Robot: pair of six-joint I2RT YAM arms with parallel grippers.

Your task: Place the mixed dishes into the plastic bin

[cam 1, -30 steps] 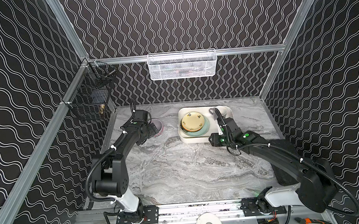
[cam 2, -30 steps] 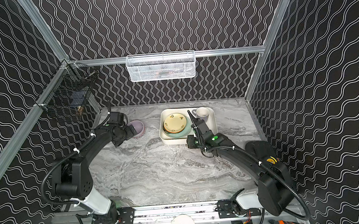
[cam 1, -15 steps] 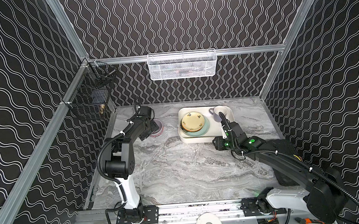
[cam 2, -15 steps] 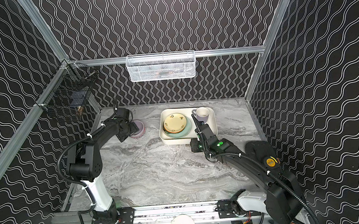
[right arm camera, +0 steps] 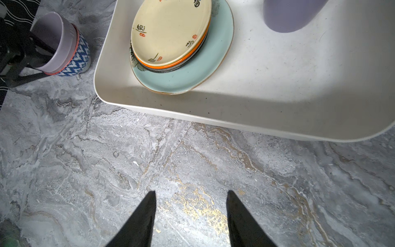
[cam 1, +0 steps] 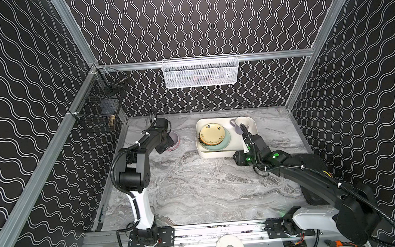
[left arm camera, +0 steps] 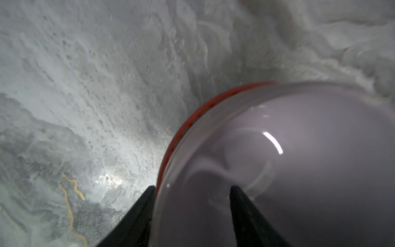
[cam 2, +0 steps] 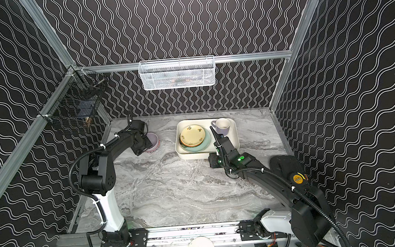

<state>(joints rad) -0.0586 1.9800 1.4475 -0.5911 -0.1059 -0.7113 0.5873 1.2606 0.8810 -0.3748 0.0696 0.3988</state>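
The plastic bin [cam 1: 218,154] sat toward the back of the grey marbled surface [cam 1: 197,189]. It was a shallow cream tub with rounded corners, and its floor looked scuffed and speckled from close up. In its left half lay a stack of plates. A pale yellow plate [right arm camera: 171,30] was on top, marked with black brush characters and small red seals. An orange plate [right arm camera: 162,64] showed only as a bright rim beneath it, with dark plates [right arm camera: 168,69] under that. A wider mint plate [right arm camera: 192,74] lay at the bottom. In the bin's back right corner a lavender mug [cam 1: 242,123] stood upright, pale inside, with its handle turned to the left in both top views.

Left of the bin and apart from it, two bowls stood nested on the surface. A plain lilac bowl [right arm camera: 64,40] sat inside a patterned bowl [right arm camera: 79,55] of blue and white zigzags with a red band at the lip. The left jaws stood astride that double rim. One finger [left arm camera: 136,220] was outside, right by the red band. The other was down inside the lilac bowl with a clear gap to its wall, so the jaws were parted and not gripping.

The right jaws hung about half open and empty near the bin's near right corner, and in the right wrist view only marble showed between their tips
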